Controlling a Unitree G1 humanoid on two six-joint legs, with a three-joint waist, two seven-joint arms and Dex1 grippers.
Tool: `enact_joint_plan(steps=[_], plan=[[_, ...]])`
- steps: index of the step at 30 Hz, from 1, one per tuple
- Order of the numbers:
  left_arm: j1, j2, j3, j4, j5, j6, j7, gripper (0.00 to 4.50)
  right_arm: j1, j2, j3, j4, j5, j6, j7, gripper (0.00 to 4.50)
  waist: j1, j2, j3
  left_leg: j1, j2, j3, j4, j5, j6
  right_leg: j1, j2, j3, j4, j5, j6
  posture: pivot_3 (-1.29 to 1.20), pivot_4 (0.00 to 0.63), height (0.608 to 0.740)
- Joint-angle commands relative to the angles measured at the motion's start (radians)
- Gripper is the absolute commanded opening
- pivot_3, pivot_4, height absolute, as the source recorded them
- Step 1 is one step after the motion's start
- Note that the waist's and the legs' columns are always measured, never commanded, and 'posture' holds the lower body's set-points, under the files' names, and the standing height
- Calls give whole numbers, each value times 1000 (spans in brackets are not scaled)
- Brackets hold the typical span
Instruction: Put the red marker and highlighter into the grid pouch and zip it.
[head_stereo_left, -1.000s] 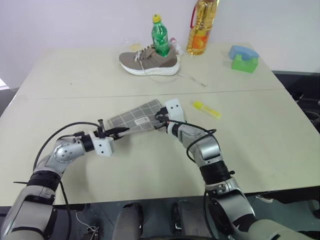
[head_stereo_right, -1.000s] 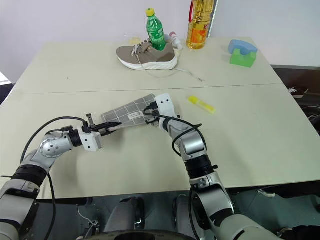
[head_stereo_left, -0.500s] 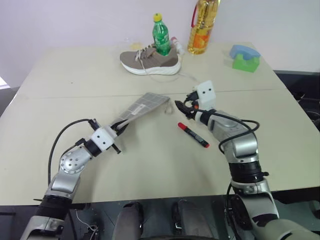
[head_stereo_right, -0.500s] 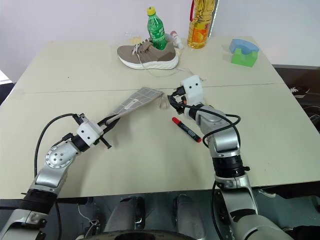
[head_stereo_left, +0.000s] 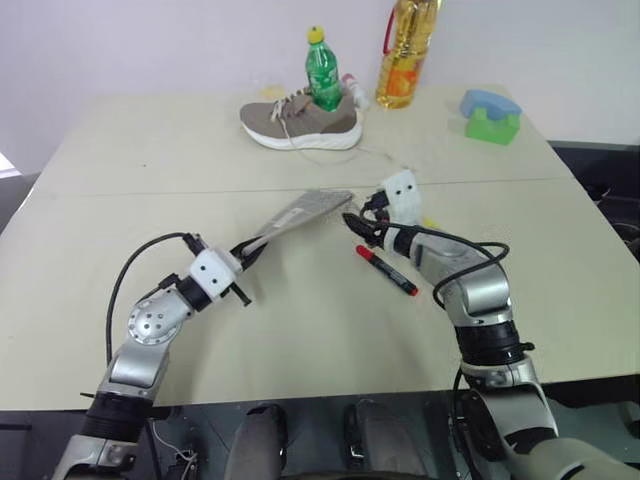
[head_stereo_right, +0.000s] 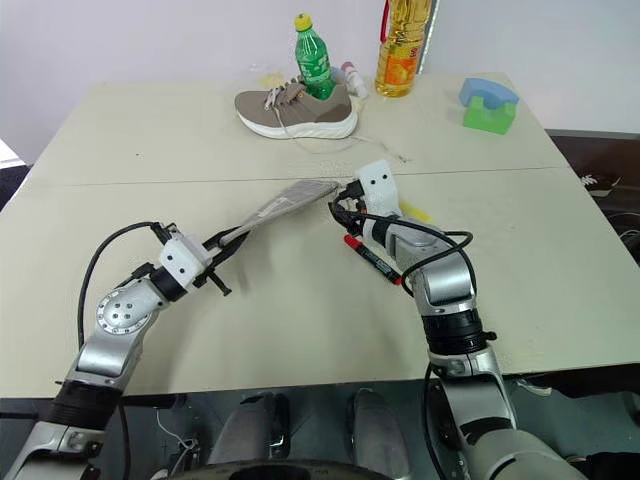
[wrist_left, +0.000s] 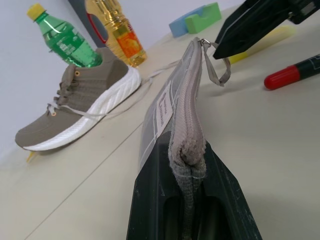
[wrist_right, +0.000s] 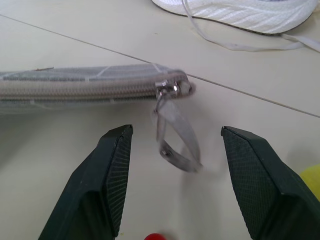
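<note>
Lab: prop-strewn test table

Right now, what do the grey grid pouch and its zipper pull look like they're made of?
Grey grid pouch: looks like matte woven fabric with white grid lines; its edge bunches softly where the left tool clamps it. Zipper slider: shiny, likely metal. Pull loop: thin, limp, semi-translucent strip, probably ribbon or soft plastic; hard to tell which.
</note>
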Motion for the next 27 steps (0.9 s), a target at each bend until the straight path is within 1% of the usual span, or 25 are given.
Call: enact_joint_plan(steps=[1,3,5,6,10,14,22,27], plan=[[12,-6,17,-46,-22,-17,-12,0,-27,9,7,-18,-2,-40,-2,2902,0,0,0,0,0,0,0,0,0,0,0,0,0,0,0,0,150,740],[14,-9,18,-48,-20,-17,-17,0,-27,9,8,-15,-3,-49,-5,2902,0,0,0,0,0,0,0,0,0,0,0,0,0,0,0,0,150,740],[15,-11,18,-49,-17,-19,-21,0,-29,9,11,-14,-3,-57,-3,2366,1,0,0,0,0,0,0,0,0,0,0,0,0,0,0,0,150,740],[16,-12,17,-48,-16,-22,-23,0,-31,10,12,-15,-1,-60,0,2047,1,0,0,0,0,0,0,0,0,0,0,0,0,0,0,0,150,740],[19,-14,19,-42,-11,-29,-26,0,-32,7,20,-21,2,-60,9,84,1,0,0,0,0,0,0,0,0,0,0,0,0,0,0,0,150,740],[17,-17,19,-30,-7,-37,-26,0,-32,-1,39,-31,-11,-58,15,35,1,0,0,0,0,0,0,0,0,0,0,0,0,0,0,0,150,740],[1,-38,-9,-10,33,-22,-13,0,-28,-87,209,-117,-94,-75,103,35,0,0,0,0,0,0,0,0,0,0,0,0,0,0,0,0,150,740],[-41,-89,-44,8,87,-3,16,0,-36,-128,313,-221,-130,-81,176,35,3,0,0,0,-1,0,0,0,0,0,0,0,0,0,0,0,150,740]])
